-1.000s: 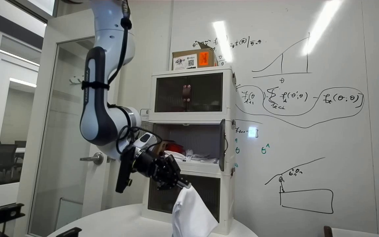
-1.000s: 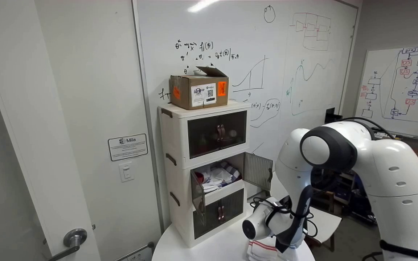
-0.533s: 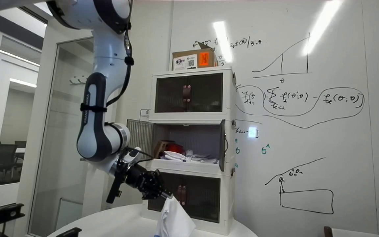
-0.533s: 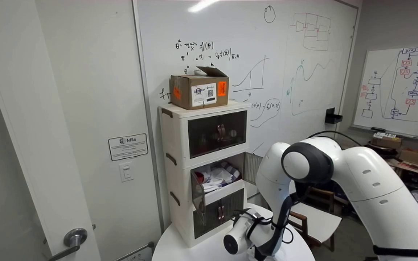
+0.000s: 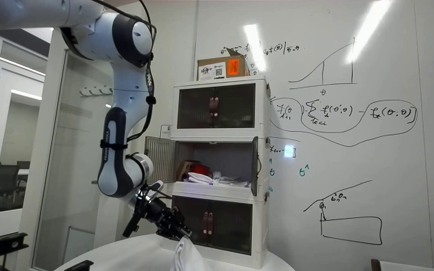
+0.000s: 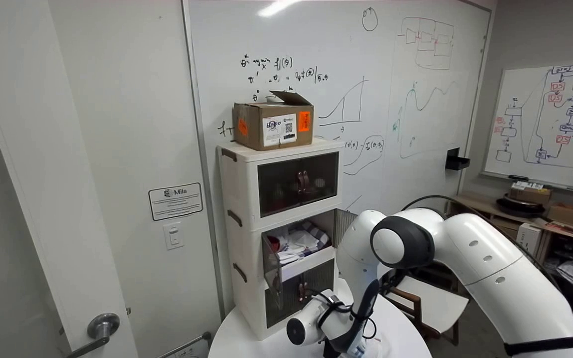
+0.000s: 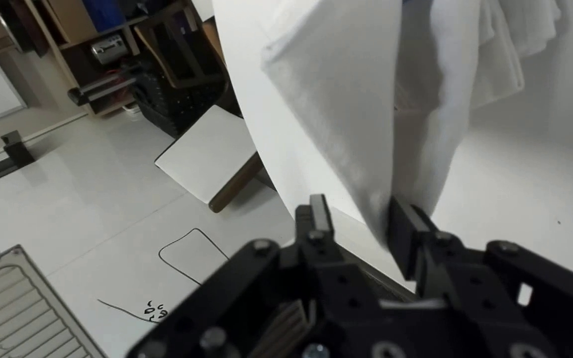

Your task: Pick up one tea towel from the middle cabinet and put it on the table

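The pale tea towel (image 5: 188, 258) stands in a peak at my gripper (image 5: 186, 234), low over the round white table (image 5: 126, 253). In the wrist view my gripper (image 7: 361, 221) is open, with a wide gap between its fingers. The tea towel (image 7: 346, 99) leans against the inner side of the right finger (image 7: 408, 223) and is clear of the left one. Its folds spread down towards the table (image 7: 505, 199). Its lower end is cut off in an exterior view. The middle cabinet (image 5: 217, 190) stands open behind, with more cloths inside. The arm hides the gripper in an exterior view.
Both tinted doors stand open, the left door (image 5: 160, 160) and the right door (image 5: 255, 165). A red item (image 5: 200, 169) sits inside. A cardboard box (image 6: 274, 124) tops the stack. A chair (image 6: 430, 303) stands beside the table.
The arm has moved down and, in an exterior view, to the left, closer to the cabinet. The tea towel has come down with it and its peak has sunk lower over the table.
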